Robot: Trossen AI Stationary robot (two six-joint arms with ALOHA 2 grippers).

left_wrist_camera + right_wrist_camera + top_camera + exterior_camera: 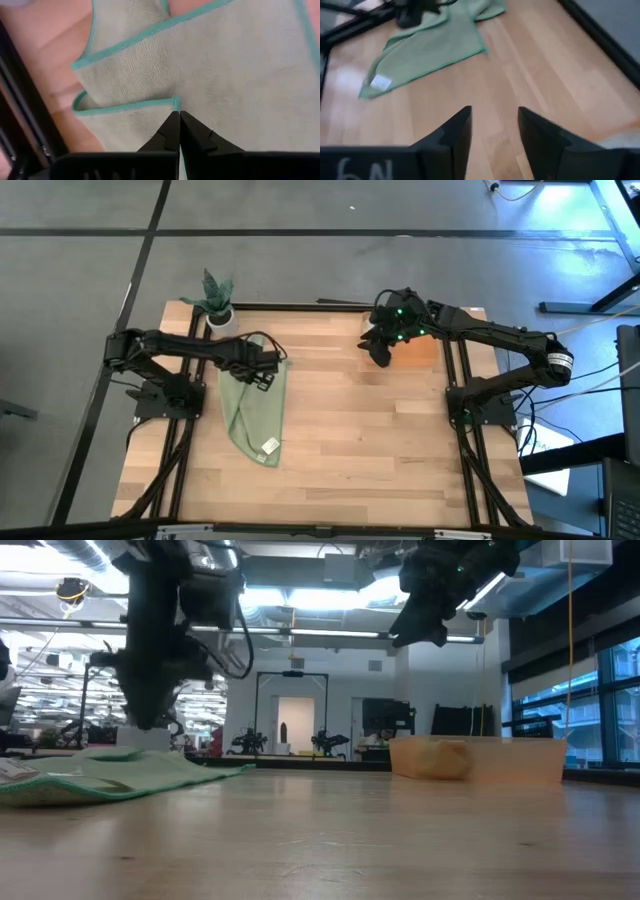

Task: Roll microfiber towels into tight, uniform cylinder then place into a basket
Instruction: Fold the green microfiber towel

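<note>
So you're sitting w/ the left gripper [176,116] hovering over the far end of the soft light green microfiber towel [256,402], tips pinched together right above a teal-hemmed corner fold. Can't tell if any cloth is actually caught between the tips or they're just above it, tbh. My guess is you're going for that edge bc it's the natural place to start a roll, from the end nearest the plant and working toward the tag.

The towel is lying lengthwise on the left side of the pale wooden table [350,450], kinda crumpled at the far end and narrowing toward the near end, small white tag [268,446] face up there. Not rolled at all yet imo, so the task is still early.

Your right gripper [494,124] is hanging in the air w/ its fingers spread apart and nothing in them, up by the far right corner over/next to the shallow orange translucent plastic basket [478,760]. Probably parked there to stay out of the way and be ready to receive. There's something pale and lumpy inside the basket in the low view, can't say what it is.

Count check:
- towels clearly visible: 1 (green). No grey one that I can make out.
- baskets: 1
- arms/grippers: 2
- small white pot w/ a green plant [217,302]: 1, far left corner, not touching the towel afaict.
</note>
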